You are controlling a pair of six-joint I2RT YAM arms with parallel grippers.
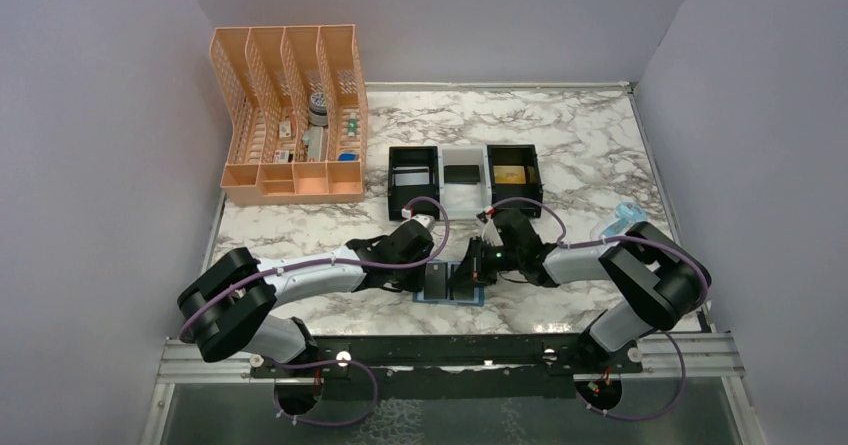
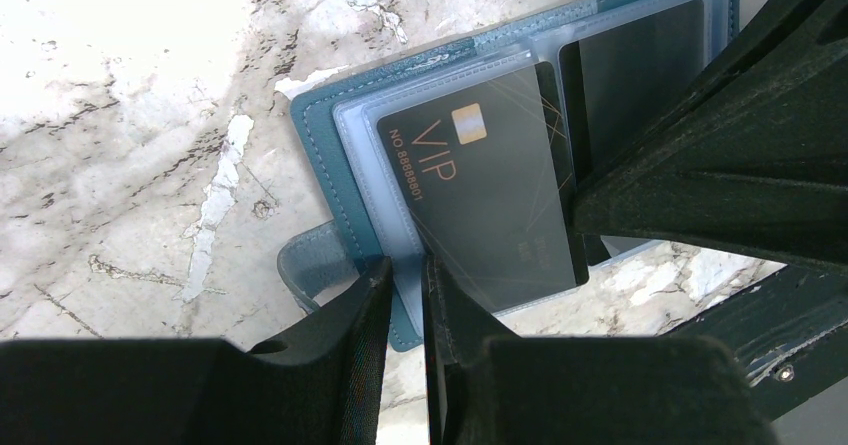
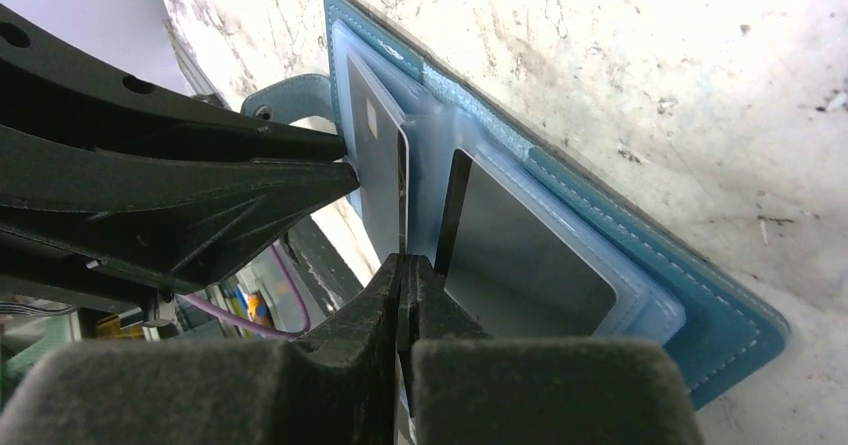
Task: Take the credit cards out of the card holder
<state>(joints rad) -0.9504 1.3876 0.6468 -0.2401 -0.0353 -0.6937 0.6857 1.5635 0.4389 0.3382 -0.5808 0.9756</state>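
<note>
Where the two arms meet near the front edge of the white, grey-veined marble tabletop [image 1: 580, 155], the small teal-blue bifold card holder [image 2: 320, 135] lies open and flat, its clear plastic pocket leaves facing up. The left tool [image 2: 405, 275] comes in from the holder's left side. Its fingers are drawn almost together, clamped on the near edge of the holder where the clear pocket meets the teal cover, just beside the small strap loop.

A black credit card [image 2: 490, 195] with a gold chip and gold "VIP" lettering sits in the left pocket, its inner edge reaching across to the middle fold. The right tool [image 3: 403, 265] meets it there. Its two fingers are pressed together on that edge of the card, which the right wrist view shows tilted up off the holder with the clear leaf. The pocket on the other half shows a dark flat panel behind the plastic. Whether that is another card cannot be told.

Farther back, at the middle of the tabletop, stands a three-compartment tray [image 1: 441, 170], black at both ends and white in the centre. A silver-grey card [image 1: 408, 177] lies in its left compartment, a second black card [image 1: 462, 174] in the middle one and a gold card [image 1: 510, 174] in the right one. At the back left stands a peach-coloured plastic lattice desk organiser [image 1: 290, 115] holding small items.
</note>
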